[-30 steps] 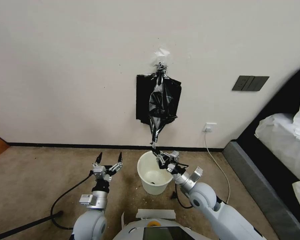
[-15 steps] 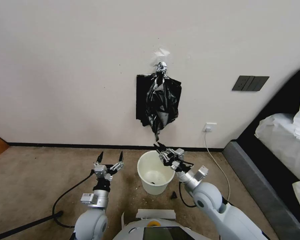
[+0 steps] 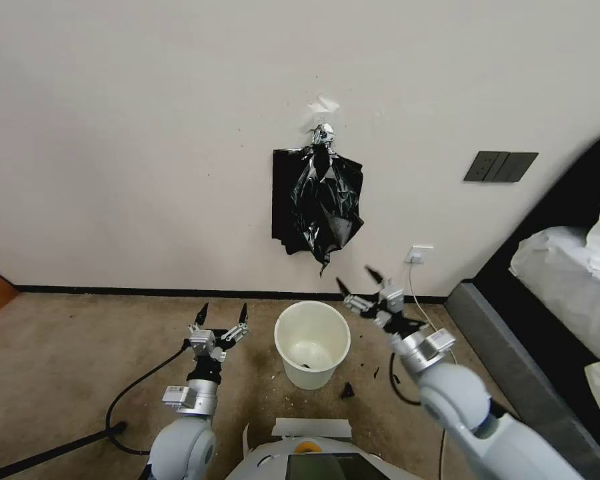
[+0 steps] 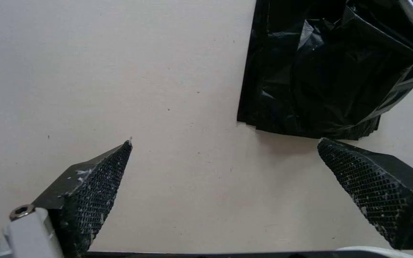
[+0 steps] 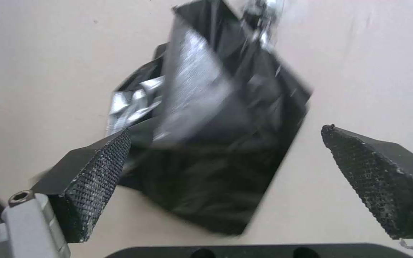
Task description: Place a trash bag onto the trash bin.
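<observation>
Hanging on the wall above the trash bin, trash bag is ungripped; right claw wide, just right of its tip; left claw wide, idle; risk: grabbing flat bundle behind.

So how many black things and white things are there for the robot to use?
Black: 2, the loose trash bag and the flat bundle of bags behind it
White: 1, the trash bin
Total: 3
</observation>
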{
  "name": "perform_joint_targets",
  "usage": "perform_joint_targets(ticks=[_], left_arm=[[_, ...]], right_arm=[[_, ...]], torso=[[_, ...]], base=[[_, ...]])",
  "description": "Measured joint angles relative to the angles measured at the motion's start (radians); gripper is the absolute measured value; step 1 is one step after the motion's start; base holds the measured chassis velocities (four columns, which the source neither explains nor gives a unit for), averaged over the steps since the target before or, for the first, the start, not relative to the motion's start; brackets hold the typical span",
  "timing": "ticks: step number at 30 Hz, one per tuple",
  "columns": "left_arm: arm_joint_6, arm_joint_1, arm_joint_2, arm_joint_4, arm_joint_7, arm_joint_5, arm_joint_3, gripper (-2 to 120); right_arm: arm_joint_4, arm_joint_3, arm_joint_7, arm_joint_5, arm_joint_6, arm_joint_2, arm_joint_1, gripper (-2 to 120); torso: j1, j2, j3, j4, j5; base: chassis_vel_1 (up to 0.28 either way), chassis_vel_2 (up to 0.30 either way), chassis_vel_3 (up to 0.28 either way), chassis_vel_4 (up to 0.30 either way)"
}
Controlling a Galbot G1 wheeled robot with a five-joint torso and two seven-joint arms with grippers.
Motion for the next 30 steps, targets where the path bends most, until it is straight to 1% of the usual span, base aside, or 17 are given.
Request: perform_joint_targets(ticks=[3, 4, 7, 8, 9, 10, 12, 13, 15, 16, 19, 20, 23, 24, 27, 28, 30], left_arm=[[0.001, -0.006, -0.006, 0.005, 0.0, 0.012, 0.011, 100], [0.001, -0.006, -0.006, 0.005, 0.0, 0.012, 0.011, 100], [0.001, -0.01, -0.01, 0.006, 0.0, 0.017, 0.017, 100], [0.001, -0.012, -0.011, 0.006, 0.0, 0.018, 0.017, 100], [0.001, -0.012, -0.011, 0.006, 0.0, 0.018, 0.017, 100], [0.002, -0.014, -0.01, 0.006, 0.0, 0.018, 0.017, 100], [0.003, -0.015, -0.01, 0.006, 0.0, 0.018, 0.017, 100], [0.003, -0.015, -0.01, 0.006, 0.0, 0.018, 0.017, 100], [0.004, -0.017, -0.012, 0.005, 0.0, 0.018, 0.018, 100], [0.004, -0.017, -0.012, 0.005, 0.0, 0.018, 0.018, 100], [0.004, -0.025, -0.013, 0.008, 0.001, 0.017, 0.018, 100], [0.004, -0.025, -0.013, 0.008, 0.001, 0.017, 0.018, 100], [0.005, -0.031, -0.014, 0.01, 0.001, 0.014, 0.019, 100], [0.005, -0.031, -0.014, 0.01, 0.001, 0.014, 0.019, 100], [0.006, -0.036, -0.01, 0.012, 0.0, 0.009, 0.019, 100], [0.006, -0.036, -0.01, 0.012, 0.0, 0.009, 0.019, 100], [0.008, -0.039, -0.007, 0.012, 0.0, 0.005, 0.019, 100]], right_arm=[[0.0, -0.107, 0.024, 0.104, -0.078, -0.111, 0.188, 100], [0.0, -0.107, 0.024, 0.104, -0.078, -0.111, 0.188, 100], [-0.01, -0.238, 0.059, 0.222, -0.135, -0.158, 0.36, 100], [-0.022, -0.282, 0.068, 0.237, -0.141, -0.166, 0.414, 100], [-0.022, -0.282, 0.068, 0.237, -0.141, -0.166, 0.414, 100], [-0.045, -0.353, 0.082, 0.252, -0.149, -0.175, 0.504, 100], [-0.072, -0.44, 0.105, 0.273, -0.162, -0.181, 0.606, 99], [-0.072, -0.44, 0.105, 0.273, -0.162, -0.181, 0.606, 99], [-0.087, -0.501, 0.116, 0.284, -0.172, -0.181, 0.67, 88], [-0.087, -0.501, 0.116, 0.284, -0.172, -0.181, 0.67, 88], [-0.108, -0.567, 0.121, 0.287, -0.187, -0.178, 0.73, 75], [-0.108, -0.567, 0.121, 0.287, -0.187, -0.178, 0.73, 75], [-0.119, -0.587, 0.125, 0.288, -0.202, -0.186, 0.751, 60], [-0.119, -0.587, 0.125, 0.288, -0.202, -0.186, 0.751, 60], [-0.118, -0.587, 0.126, 0.287, -0.208, -0.2, 0.75, 45], [-0.118, -0.587, 0.126, 0.287, -0.208, -0.2, 0.75, 45], [-0.111, -0.587, 0.128, 0.284, -0.209, -0.21, 0.745, 37]], torso=[[0.0, 0.0, 0.0, 0.0, -0.0003], [0.0, 0.0, 0.0, 0.0, -0.0003], [0.0, 0.0, 0.0, -0.0005, -0.0001], [0.0, 0.0, 0.0, -0.0006, 0.0001], [0.0, 0.0, 0.0, -0.0006, 0.0001], [0.0, 0.0, 0.0, 0.0, -0.0001], [0.0, 0.0, 0.0, 0.0003, -0.0002], [0.0, 0.0, 0.0, 0.0003, -0.0002], [0.0, 0.0, 0.0, -0.0003, -0.0001], [0.0, 0.0, 0.0, -0.0003, -0.0001], [0.0, 0.0, 0.0, -0.0002, -0.0002], [0.0, 0.0, 0.0, -0.0002, -0.0002], [0.0, 0.0, 0.0, -0.0003, -0.0001], [0.0, 0.0, 0.0, -0.0003, -0.0001], [0.0, 0.0, 0.0, -0.0002, -0.0001], [0.0, 0.0, 0.0, -0.0002, -0.0001], [0.0, 0.0, 0.0, -0.0003, -0.0001]], base=[[0.0, 0.0, 0.0, 0.0], [0.0, 0.0, 0.0, 0.0], [0.0, 0.0, 0.0, 0.0], [0.0, 0.0, 0.0, 0.0], [0.0, 0.0, 0.0, 0.0], [0.0, 0.0, 0.0, 0.0], [0.0, 0.0, 0.0, 0.0], [0.0, 0.0, 0.0, 0.0], [0.0, 0.0, 0.0, 0.0], [0.0, 0.0, 0.0, 0.0], [0.0, 0.0, 0.0, 0.0], [0.0, 0.0, 0.0, 0.0], [0.0, 0.0, 0.0, 0.0], [0.0, 0.0, 0.0, 0.0], [0.0, 0.0, 0.0, 0.0], [0.0, 0.0, 0.0, 0.0], [0.0, 0.0, 0.0, 0.0]])
